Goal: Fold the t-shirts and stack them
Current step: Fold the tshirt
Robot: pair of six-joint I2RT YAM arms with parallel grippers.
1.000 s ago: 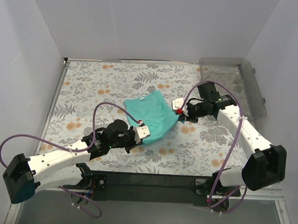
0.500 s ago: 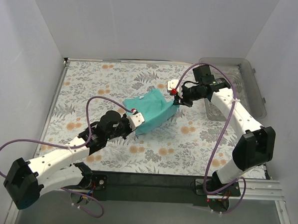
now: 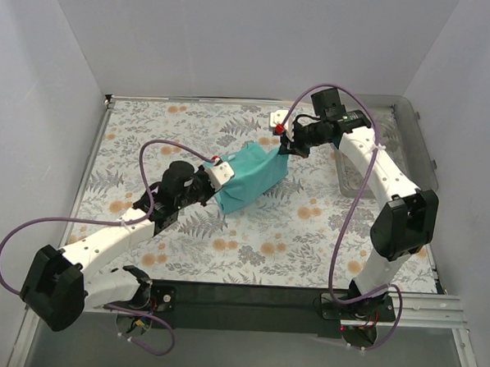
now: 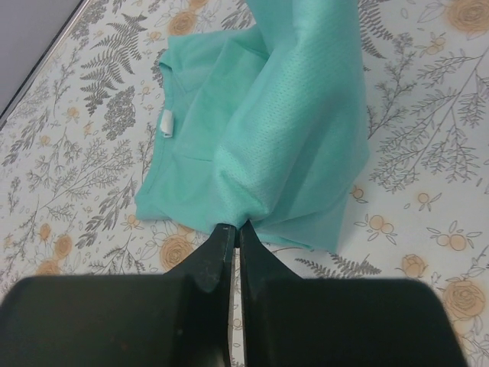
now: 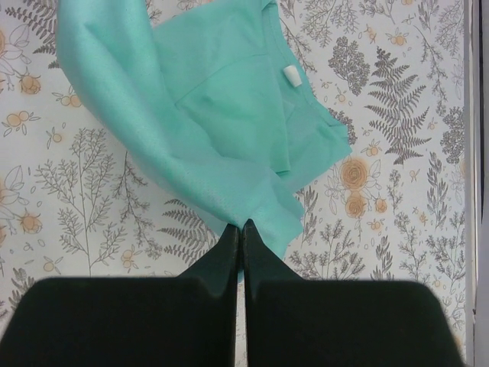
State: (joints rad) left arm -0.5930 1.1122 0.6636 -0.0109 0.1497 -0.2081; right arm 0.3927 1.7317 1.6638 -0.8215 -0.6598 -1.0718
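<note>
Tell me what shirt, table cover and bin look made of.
Shirt: soft matte teal knit, likely sports mesh; fine pinholes, limp folds.
Table cover: matte floral print, cloth or vinyl, can't tell.
Bin: clear, probably rigid plastic; see-through walls.

From above, the pinched corners of the t-shirt (image 3: pixel 249 177) vanish behind the heads of the left gripper (image 3: pixel 221 176) and right gripper (image 3: pixel 283 146), so the fingertips cannot be seen there. The raised fold covers the cloth lying beneath it. In the left wrist view the fold runs off the top edge, the neck label (image 4: pixel 166 124) is too small to read, and the dark, blurred finger bases block the table (image 4: pixel 428 115) along the bottom. The right wrist view cuts the cloth at its upper left corner. The right arm crosses the clear bin (image 3: pixel 424 152), whose inside cannot be made out
</note>
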